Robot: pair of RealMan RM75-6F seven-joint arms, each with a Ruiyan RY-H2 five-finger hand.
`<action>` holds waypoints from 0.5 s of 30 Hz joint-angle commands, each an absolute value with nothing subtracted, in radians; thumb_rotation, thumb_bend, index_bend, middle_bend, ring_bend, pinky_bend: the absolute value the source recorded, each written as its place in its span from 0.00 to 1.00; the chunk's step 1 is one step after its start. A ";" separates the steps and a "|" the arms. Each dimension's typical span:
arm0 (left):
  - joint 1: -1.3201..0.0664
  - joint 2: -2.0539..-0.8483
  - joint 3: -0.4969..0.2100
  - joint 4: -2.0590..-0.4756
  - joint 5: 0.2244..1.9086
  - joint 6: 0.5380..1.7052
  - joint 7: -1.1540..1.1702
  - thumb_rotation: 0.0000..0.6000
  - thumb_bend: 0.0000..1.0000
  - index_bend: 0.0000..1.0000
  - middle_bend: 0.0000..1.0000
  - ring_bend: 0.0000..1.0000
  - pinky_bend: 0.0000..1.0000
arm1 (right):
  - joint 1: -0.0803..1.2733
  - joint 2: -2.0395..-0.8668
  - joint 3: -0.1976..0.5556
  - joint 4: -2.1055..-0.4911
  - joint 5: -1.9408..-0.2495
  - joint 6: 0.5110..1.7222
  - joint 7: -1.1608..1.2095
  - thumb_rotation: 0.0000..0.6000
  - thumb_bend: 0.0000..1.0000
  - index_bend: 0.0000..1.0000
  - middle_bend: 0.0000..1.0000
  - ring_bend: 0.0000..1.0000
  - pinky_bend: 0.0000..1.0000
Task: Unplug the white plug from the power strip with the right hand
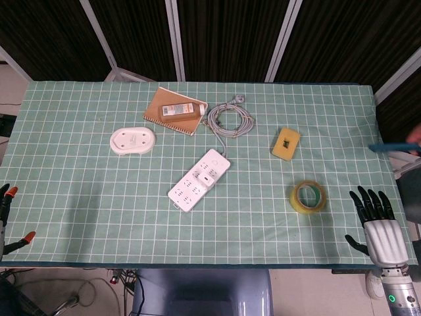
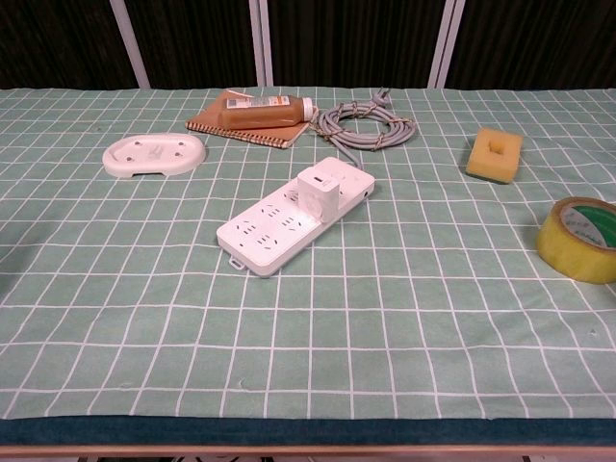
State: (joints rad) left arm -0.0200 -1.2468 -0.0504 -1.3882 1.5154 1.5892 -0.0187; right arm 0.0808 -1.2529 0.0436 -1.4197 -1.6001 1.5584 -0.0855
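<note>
A white power strip (image 1: pixel 199 179) (image 2: pixel 294 216) lies slantwise at the middle of the green checked table. A white plug (image 1: pixel 206 174) (image 2: pixel 319 192) sits in it, toward its far end. My right hand (image 1: pixel 377 224) hangs at the table's front right corner, fingers spread and holding nothing, well to the right of the strip. My left hand (image 1: pixel 8 220) shows only partly at the left edge of the head view, off the table; its fingers are apart and hold nothing. Neither hand appears in the chest view.
A coiled grey cable (image 1: pixel 228 120) (image 2: pixel 367 125) runs from the strip's far end. A brown bottle (image 1: pixel 179 110) lies on a notebook (image 1: pixel 170 115). A white oval base (image 1: pixel 133 140), a yellow sponge (image 1: pixel 286 143) and a yellow tape roll (image 1: pixel 308 196) (image 2: pixel 580 239) also lie about.
</note>
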 commanded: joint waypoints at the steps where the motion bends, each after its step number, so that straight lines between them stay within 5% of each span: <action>1: -0.020 -1.247 -0.051 -1.388 1.516 1.590 -0.018 1.00 0.00 0.00 0.00 0.00 0.00 | 0.081 -1.253 0.044 -1.420 -1.600 1.559 -0.085 1.00 0.13 0.00 0.00 0.00 0.00; 15: -0.023 -1.246 -0.045 -1.396 1.528 1.589 -0.015 1.00 0.00 0.00 0.00 0.00 0.00 | 0.083 -1.253 0.036 -1.427 -1.612 1.555 -0.087 1.00 0.13 0.00 0.00 0.00 0.00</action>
